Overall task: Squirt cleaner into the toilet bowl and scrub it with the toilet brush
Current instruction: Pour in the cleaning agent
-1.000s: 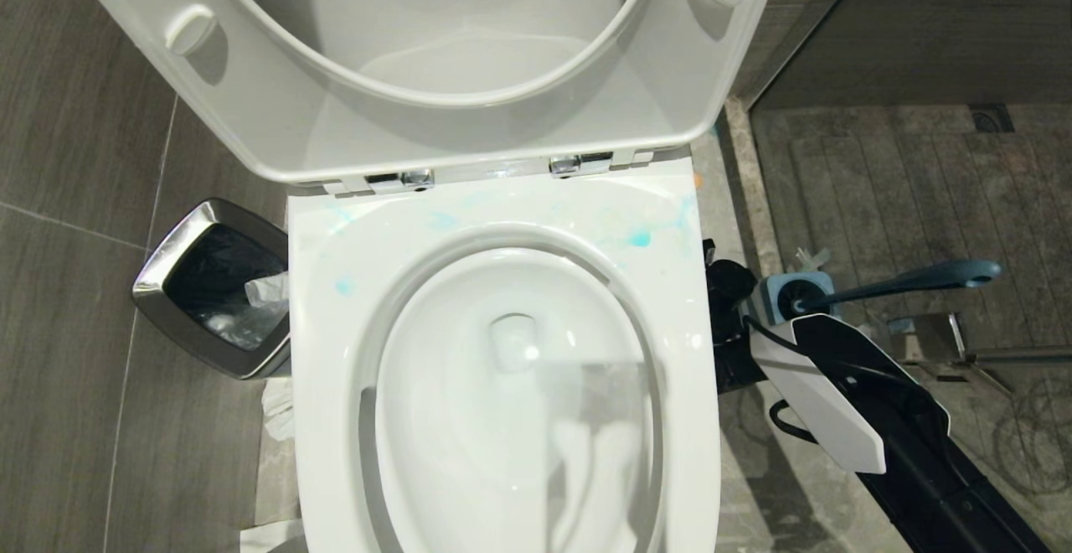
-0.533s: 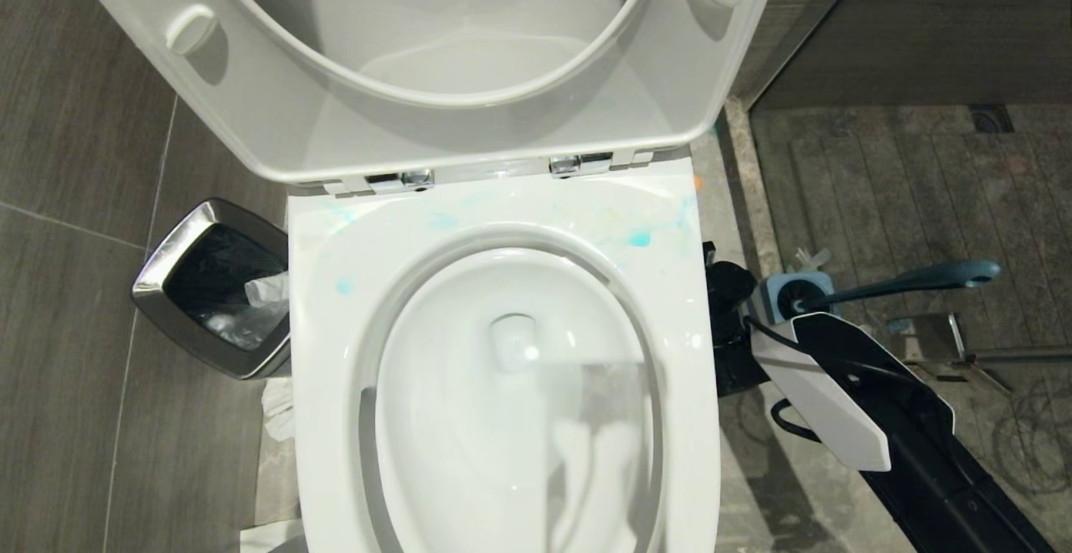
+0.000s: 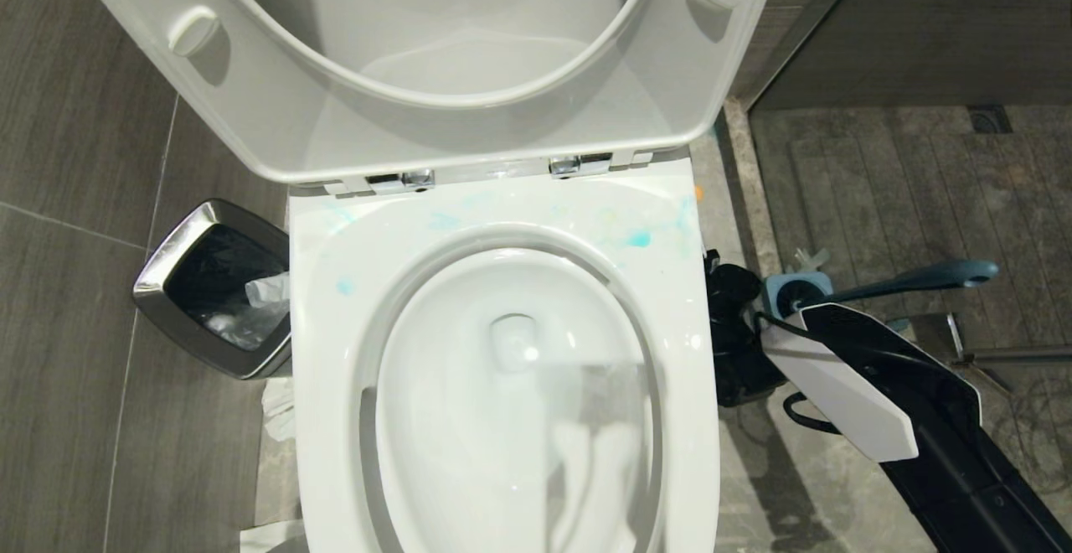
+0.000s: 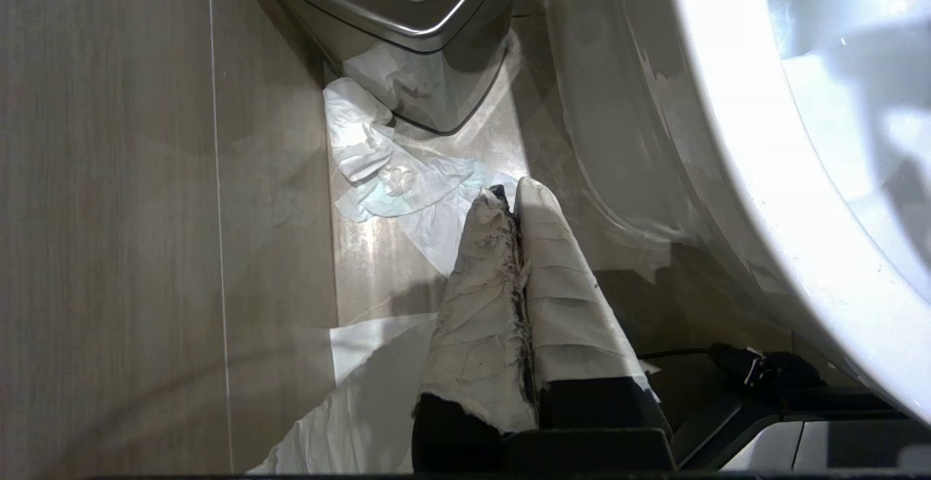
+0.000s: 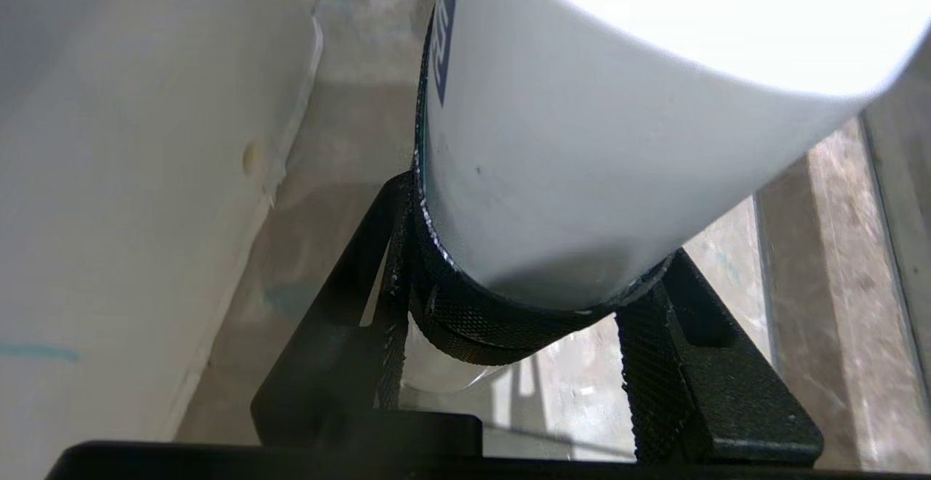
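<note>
The toilet bowl (image 3: 335, 343) fills the middle of the head view, seat and lid raised, with blue smears (image 3: 638, 239) on its back rim. My right gripper (image 3: 735, 327) hangs low beside the bowl's right side. In the right wrist view that gripper (image 5: 534, 247) is shut on the cleaner (image 5: 582, 124), a white bottle with a dark label edge; its cap is hidden. The toilet brush (image 3: 913, 278) stands in its blue holder (image 3: 791, 289) just behind the right arm. My left gripper (image 4: 509, 193), its fingers wrapped in white tape, is shut and empty above the floor left of the bowl.
A steel-rimmed black bin (image 3: 167, 260) stands left of the toilet, with crumpled tissue (image 4: 393, 174) on the floor in front of it. A stone sill (image 3: 745, 167) and a shower floor with a drain (image 3: 992, 117) lie to the right.
My right arm has shifted a little to the right and down, with the cleaner still in its grip. The left arm and the toilet have not moved.
</note>
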